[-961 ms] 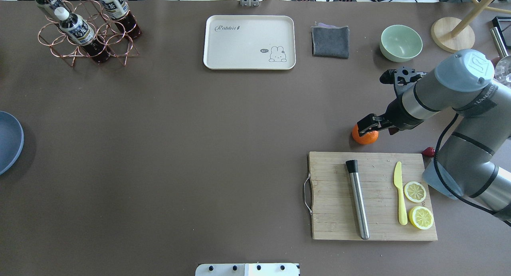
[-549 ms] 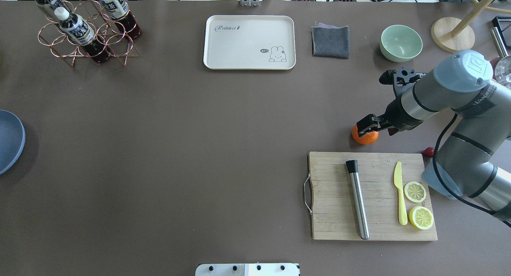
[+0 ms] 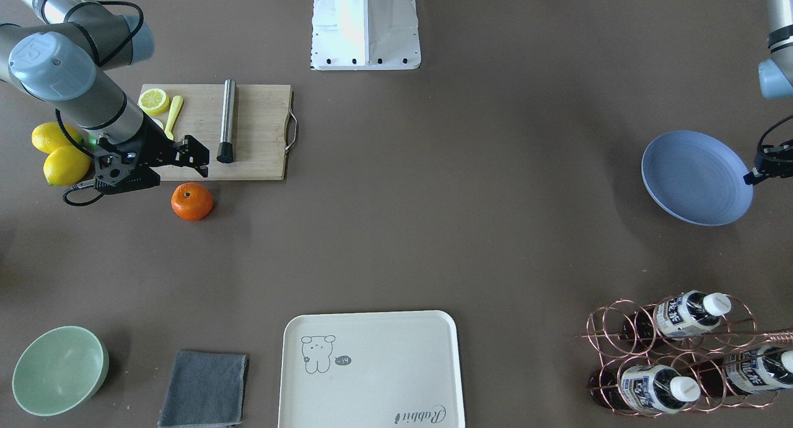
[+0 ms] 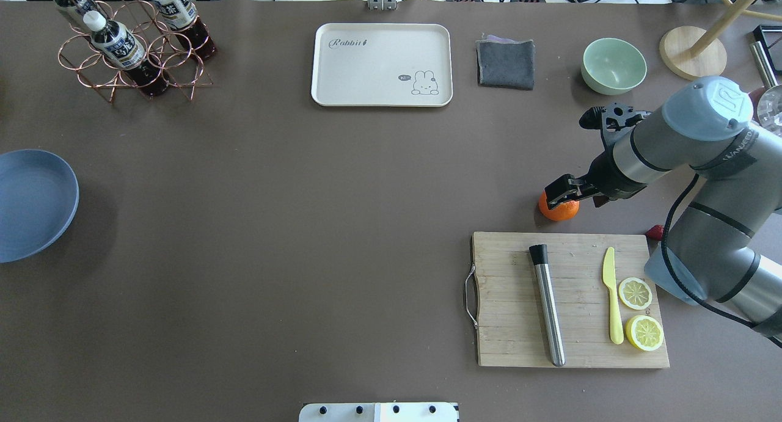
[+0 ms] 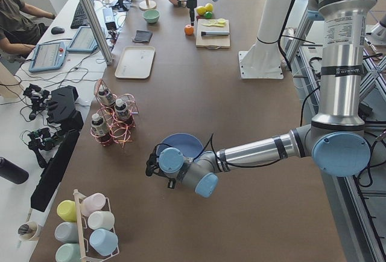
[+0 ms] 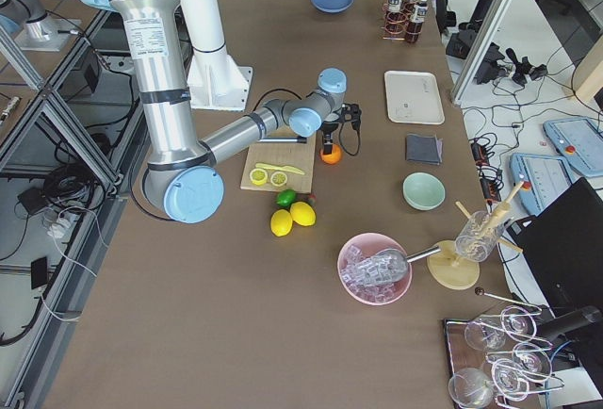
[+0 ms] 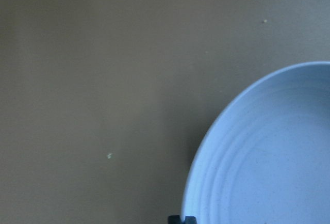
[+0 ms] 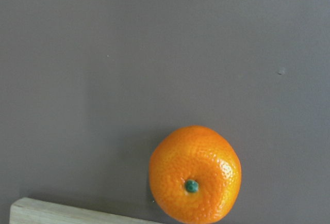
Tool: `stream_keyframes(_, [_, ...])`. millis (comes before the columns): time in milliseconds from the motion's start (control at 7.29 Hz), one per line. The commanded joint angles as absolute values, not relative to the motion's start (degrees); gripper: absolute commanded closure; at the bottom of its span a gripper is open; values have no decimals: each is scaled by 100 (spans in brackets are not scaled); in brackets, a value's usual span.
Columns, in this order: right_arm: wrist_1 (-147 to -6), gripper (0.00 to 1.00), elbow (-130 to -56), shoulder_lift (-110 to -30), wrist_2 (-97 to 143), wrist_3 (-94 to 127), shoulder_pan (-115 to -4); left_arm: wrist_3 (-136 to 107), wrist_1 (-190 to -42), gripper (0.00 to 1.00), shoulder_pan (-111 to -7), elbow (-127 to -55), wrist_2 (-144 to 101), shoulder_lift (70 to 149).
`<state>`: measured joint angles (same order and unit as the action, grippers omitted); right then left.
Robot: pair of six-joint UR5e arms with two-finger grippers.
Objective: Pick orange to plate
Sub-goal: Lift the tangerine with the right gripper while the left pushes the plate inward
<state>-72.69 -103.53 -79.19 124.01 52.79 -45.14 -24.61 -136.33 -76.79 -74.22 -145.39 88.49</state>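
One orange [image 3: 192,201] lies under the right hand [image 3: 201,158], fingers spread wide; lower straight, centre it, squeeze gently. Left hand [image 3: 751,178] grips the plate [image 3: 694,177].

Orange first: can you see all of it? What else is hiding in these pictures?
- Orange: in the overhead view the right pincer covers its top.
- Plate: the overhead view's left edge cuts part of it off.
- Left pincer: the front-facing view's right edge crops it and its wrist view shows only a black tip, but it is shut on the plate's rim.
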Motion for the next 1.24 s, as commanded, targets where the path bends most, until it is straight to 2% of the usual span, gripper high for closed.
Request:
stream_keyframes(0, [-7277,1,-10336,-7919,12393,5282,-4483,-4342,-13641,100,-7133,-8686,-14775,8869])
stream_keyframes(275, [-7269,1,-10222,-7910,12296,5282,-4369,-6379,-13632,100,-5887,-9830,-14033,9042])
stream_keyframes(686, [-7269,1,-9827,-7656,12077,5204,-4333,-7794,-13588,100,-4416,-9932,-12721,9877])
stream_keyframes(1098, [-7286,1,-9791,-7612,11997,5203,-4324,-8480,-12642,100,-3395,-9923,-11675,10940])
